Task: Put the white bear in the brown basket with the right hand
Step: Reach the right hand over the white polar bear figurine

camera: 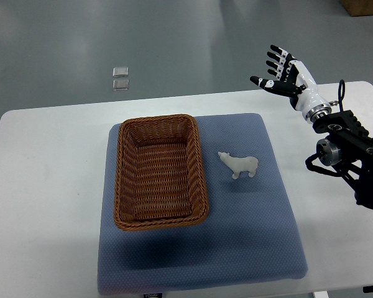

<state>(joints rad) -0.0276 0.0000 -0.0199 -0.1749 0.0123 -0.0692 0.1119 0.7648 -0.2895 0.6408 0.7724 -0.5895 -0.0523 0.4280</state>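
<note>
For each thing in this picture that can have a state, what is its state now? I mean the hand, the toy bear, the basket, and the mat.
Right robot hand: open, fingers spread, holding nothing, raised beyond the table's far edge.
Small white toy bear: standing upright on the mat, right of the basket, not grasped.
Brown woven wicker basket: upright, empty.
Blue-grey padded mat: lying flat on the white table.

**Layout on the counter**

A blue padded mat (248,248) lies on the white counter (43,186). The brown woven wicker basket (161,171) sits on the mat's left half. The small white bear figurine (239,165) stands on the mat just right of the basket, apart from it.
</note>
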